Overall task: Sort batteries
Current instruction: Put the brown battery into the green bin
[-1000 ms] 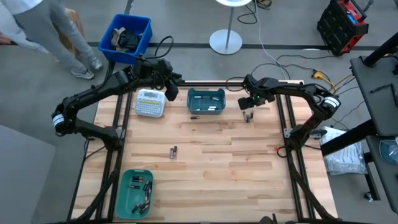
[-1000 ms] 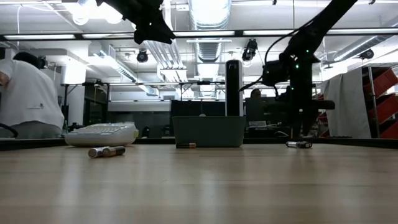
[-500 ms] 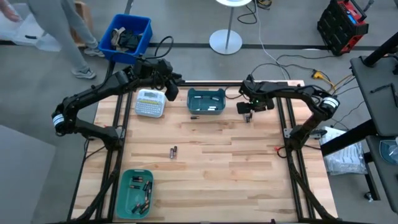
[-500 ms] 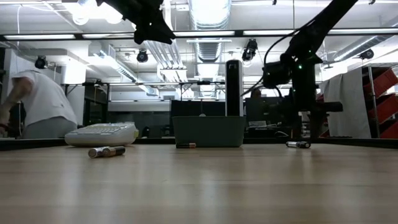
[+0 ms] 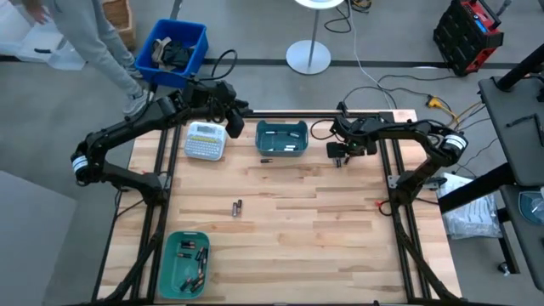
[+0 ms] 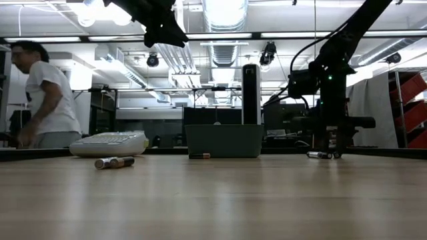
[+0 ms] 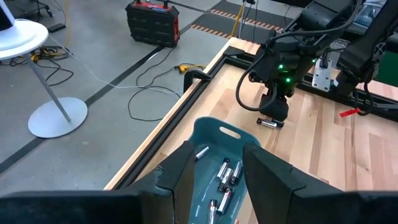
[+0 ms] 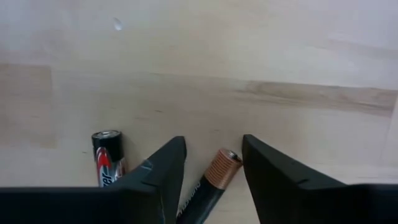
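Straddling a copper-topped battery (image 8: pixel 214 180), the right gripper (image 5: pixel 339 154) is down at the counter (image 5: pixel 323 221), fingers spread, nothing held. Keep centred before closing; a second battery (image 8: pixel 106 163) lies just beside. Far counter edge near; open room toward the teal bin (image 5: pixel 282 138). Left gripper (image 7: pixel 214 180) hovers open up to the left of that bin.

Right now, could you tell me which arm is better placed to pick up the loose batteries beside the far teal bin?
The right gripper: open, it straddles the copper-tipped battery. The left gripper hovers up to the left of the far teal bin.
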Robot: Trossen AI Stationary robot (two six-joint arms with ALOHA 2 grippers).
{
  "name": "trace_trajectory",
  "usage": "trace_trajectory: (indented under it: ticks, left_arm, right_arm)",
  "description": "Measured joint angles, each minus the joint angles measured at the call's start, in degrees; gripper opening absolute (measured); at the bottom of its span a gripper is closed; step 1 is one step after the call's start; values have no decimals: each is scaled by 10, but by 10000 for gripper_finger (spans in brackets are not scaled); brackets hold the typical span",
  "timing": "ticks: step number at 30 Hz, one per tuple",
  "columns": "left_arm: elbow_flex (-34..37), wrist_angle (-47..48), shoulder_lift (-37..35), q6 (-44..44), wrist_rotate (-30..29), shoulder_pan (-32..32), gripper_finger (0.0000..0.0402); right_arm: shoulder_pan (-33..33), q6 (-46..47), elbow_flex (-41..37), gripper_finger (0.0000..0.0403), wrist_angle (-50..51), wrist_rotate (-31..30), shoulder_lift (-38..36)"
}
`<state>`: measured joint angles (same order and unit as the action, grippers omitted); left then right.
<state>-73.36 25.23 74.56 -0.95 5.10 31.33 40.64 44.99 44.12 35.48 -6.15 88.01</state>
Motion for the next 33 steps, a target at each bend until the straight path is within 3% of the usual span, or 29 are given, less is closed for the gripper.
trace_trajectory:
  ticks: [12, 21, 33]
  left_arm:
    - [0, 0, 0, 0, 0, 0, 116]
    - [0, 0, 0, 0, 0, 0, 116]
    - [0, 0, 0, 0, 0, 0, 116]
  right_arm:
    - [8, -28, 12, 136, 12, -5, -8]
    - [1, 36, 38, 159, 96, -1, -32]
    - [-30, 86, -1, 197, 70, -2, -23]
